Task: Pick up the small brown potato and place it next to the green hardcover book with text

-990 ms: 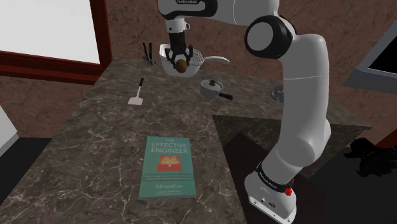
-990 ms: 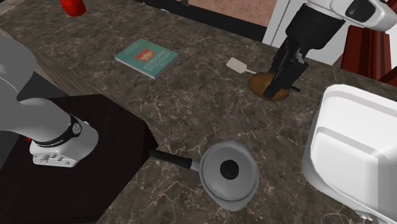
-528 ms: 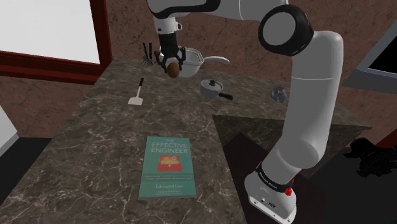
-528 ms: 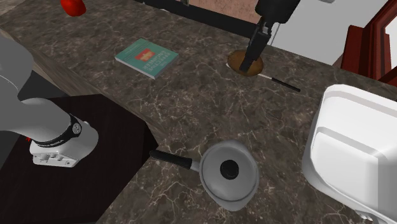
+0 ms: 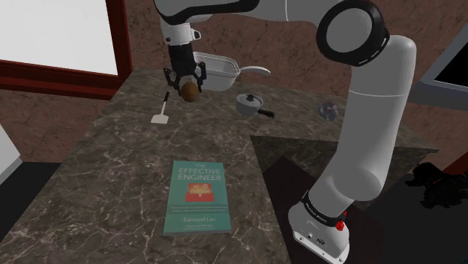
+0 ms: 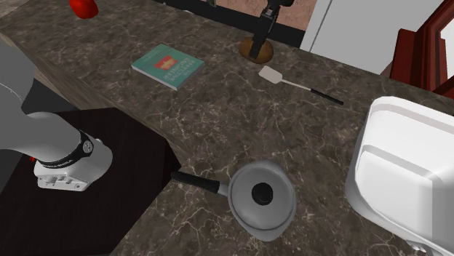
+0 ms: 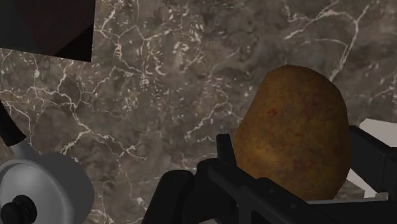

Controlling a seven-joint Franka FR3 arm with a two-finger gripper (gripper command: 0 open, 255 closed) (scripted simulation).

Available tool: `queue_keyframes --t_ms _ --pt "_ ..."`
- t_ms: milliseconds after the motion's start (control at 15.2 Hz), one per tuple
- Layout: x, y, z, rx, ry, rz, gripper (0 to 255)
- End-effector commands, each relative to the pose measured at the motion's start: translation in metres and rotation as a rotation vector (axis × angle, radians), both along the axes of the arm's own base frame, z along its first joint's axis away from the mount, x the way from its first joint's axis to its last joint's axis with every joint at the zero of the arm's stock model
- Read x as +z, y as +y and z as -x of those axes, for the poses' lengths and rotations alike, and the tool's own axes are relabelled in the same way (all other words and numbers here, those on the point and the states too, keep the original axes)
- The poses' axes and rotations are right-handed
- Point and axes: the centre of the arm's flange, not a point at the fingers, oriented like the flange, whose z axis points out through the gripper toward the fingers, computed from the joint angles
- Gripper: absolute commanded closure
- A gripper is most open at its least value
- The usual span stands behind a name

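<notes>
While our gripper (image 5: 188,85) clasps the brown potato (image 5: 191,92) aloft at the shoulder view's upper centre, we judge pickup done; placing it beside the green book (image 5: 196,196) remains.

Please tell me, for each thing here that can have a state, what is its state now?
Fingers: shut on the potato.
Potato: clasped, held above the counter.
Book: closed, lying flat, cover up.
Pot: upright, lid on.
Spatula: lying flat on the counter.
</notes>
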Motion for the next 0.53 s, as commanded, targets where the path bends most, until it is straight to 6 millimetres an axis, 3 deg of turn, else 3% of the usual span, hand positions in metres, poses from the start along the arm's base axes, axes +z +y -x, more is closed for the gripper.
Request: queue_keyframes --t_ms 0,462 --pt "0.003 0.024 0.010 -0.001 0.000 0.001 255" --pt "0.003 0.110 0.043 -0.001 0.000 0.001 255"
